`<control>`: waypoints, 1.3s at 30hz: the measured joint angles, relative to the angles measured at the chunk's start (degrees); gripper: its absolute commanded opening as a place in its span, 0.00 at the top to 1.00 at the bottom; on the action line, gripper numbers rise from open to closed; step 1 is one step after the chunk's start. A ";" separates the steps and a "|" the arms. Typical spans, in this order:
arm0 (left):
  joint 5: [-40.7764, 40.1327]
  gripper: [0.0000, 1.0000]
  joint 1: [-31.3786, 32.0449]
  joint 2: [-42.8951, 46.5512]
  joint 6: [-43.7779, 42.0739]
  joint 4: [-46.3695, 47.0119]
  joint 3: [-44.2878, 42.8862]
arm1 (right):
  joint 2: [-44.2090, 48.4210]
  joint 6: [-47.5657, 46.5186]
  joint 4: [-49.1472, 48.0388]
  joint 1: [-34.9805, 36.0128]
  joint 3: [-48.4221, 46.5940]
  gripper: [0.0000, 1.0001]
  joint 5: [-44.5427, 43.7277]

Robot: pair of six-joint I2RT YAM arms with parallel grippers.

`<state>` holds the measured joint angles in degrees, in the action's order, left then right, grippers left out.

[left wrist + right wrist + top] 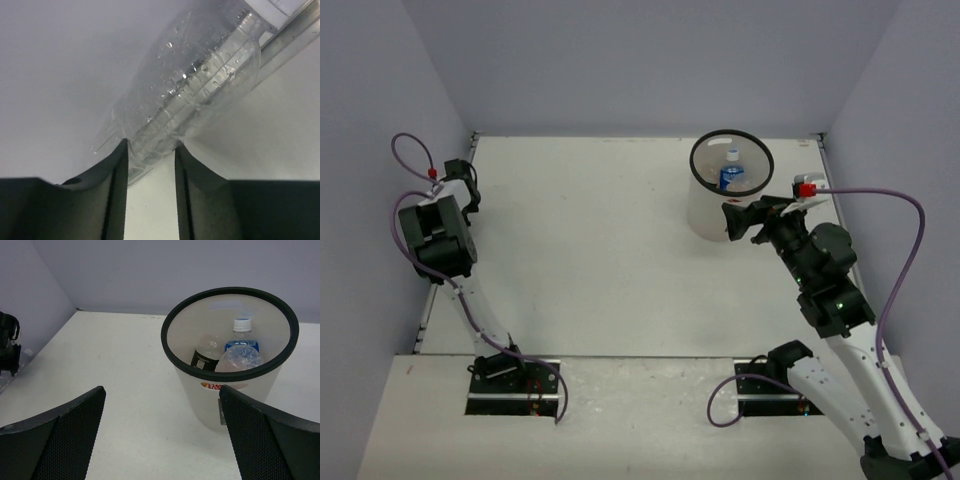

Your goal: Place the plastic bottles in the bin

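Note:
A plain clear bottle point(195, 85) lies along the table's left edge against the wall. My left gripper point(151, 147) is partly closed at its near end, with the bottle just beyond the fingertips. In the top view this gripper point(466, 188) sits at the far left wall and hides the bottle. The white bin point(705, 215) stands at the back right and holds a blue-labelled bottle point(731, 176). In the right wrist view the bin point(200, 400) holds a black-labelled bottle point(205, 357), a blue-labelled bottle point(242, 342) and a crumpled clear one point(240, 360). My right gripper point(162, 390) is open and empty, just in front of the bin point(732, 222).
Purple-grey walls close the table on the left, back and right. A metal rail point(290, 35) runs along the left edge beside the bottle. The left arm point(7, 345) shows at the far left of the right wrist view.

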<state>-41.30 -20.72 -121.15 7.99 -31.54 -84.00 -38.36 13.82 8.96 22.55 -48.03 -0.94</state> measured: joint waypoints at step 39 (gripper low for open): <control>23.09 0.00 -2.25 7.26 -1.01 -2.99 -2.95 | 5.37 -2.06 -2.63 0.00 3.61 0.01 -7.83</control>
<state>-18.21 -22.96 -113.89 6.98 -34.53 -86.95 -33.00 11.76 6.34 22.55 -44.42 -8.77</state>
